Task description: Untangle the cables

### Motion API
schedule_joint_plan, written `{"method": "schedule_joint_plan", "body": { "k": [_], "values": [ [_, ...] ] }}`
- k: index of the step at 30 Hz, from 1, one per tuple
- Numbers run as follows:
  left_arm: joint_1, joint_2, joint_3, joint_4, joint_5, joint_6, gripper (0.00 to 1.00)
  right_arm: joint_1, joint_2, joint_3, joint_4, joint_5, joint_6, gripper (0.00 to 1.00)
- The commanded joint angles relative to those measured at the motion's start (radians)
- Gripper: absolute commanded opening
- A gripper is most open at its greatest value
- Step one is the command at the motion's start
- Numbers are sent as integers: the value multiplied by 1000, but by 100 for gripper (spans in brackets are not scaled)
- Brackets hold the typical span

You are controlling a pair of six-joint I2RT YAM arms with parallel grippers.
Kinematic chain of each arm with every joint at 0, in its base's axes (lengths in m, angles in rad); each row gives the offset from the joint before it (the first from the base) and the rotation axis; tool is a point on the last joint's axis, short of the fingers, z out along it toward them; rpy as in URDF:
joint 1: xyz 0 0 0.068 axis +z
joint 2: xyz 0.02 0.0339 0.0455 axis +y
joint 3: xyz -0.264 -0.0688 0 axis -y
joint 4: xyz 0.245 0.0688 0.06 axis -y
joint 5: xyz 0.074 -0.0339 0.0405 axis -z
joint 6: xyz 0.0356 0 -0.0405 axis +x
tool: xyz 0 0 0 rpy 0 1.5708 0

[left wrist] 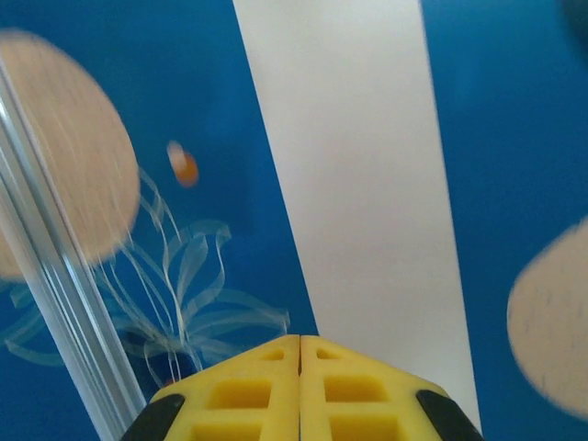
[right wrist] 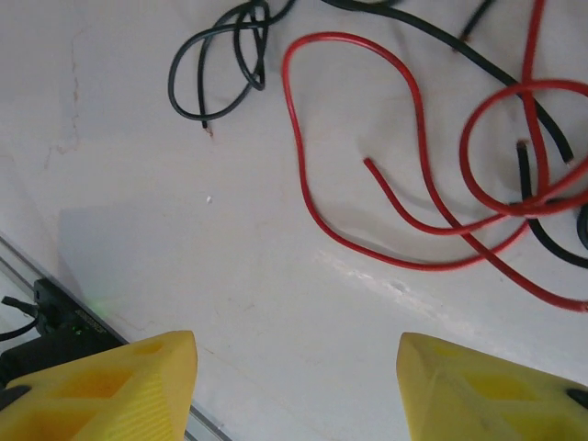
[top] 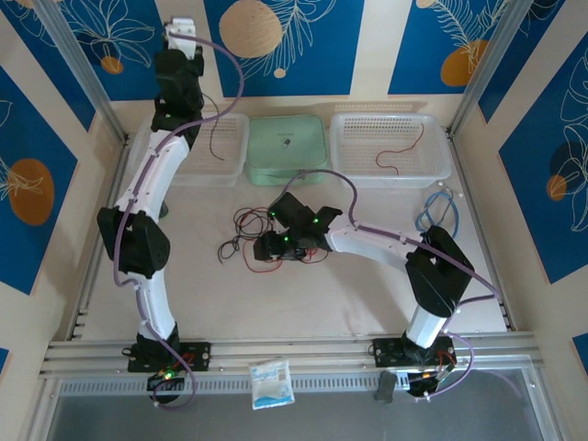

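The cables (top: 246,223) form a loose tangle of thin red and black wires at the centre of the table (top: 367,294), their loops overlapping. In the right wrist view, a red cable (right wrist: 296,156) curls from 12 o'clock down toward 4 o'clock and crosses further red loops and a black strand at 3 o'clock. A black cable (right wrist: 172,87) lies coiled by itself at 11 o'clock. The right gripper (top: 268,246) sits at the tangle's 5 o'clock edge, its yellow fingers (right wrist: 138,386) spread wide above bare table. One red wire (top: 397,154) lies in the right basket (top: 390,176), at 2 o'clock from the tangle. One dark wire (top: 217,129) lies in the left basket (top: 230,176), at 11 o'clock. The left gripper (left wrist: 299,342) is raised toward the back wall (left wrist: 367,184) with its fingers pressed together.
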Motion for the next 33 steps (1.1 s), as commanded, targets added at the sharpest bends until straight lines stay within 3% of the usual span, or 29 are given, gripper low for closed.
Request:
{"method": "schedule_joint_plan", "body": {
  "k": [1,5,9,16,18,21,25,28,33],
  "values": [
    [19,15,-119,-17,-13,-155,6,14,51,47,-75,33,-68,59],
    [18,30,-221,-126,6,-286,7,40,113,130,-144,100,-113,56],
    [19,65,-251,-296,52,-414,8,74,173,235,-260,243,-155,53],
    [31,212,-79,-712,140,-578,8,79,185,305,-351,352,-107,52],
    [41,253,-16,-813,204,-617,19,82,180,314,-393,379,-82,50],
    [50,284,48,-895,321,-635,50,84,162,300,-437,403,-44,50],
    [50,262,80,-925,386,-634,87,82,138,260,-460,420,5,49],
    [50,218,87,-925,416,-623,100,78,133,238,-448,416,23,49],
    [49,130,85,-918,456,-591,100,74,153,237,-440,414,32,49]
  ]
}}
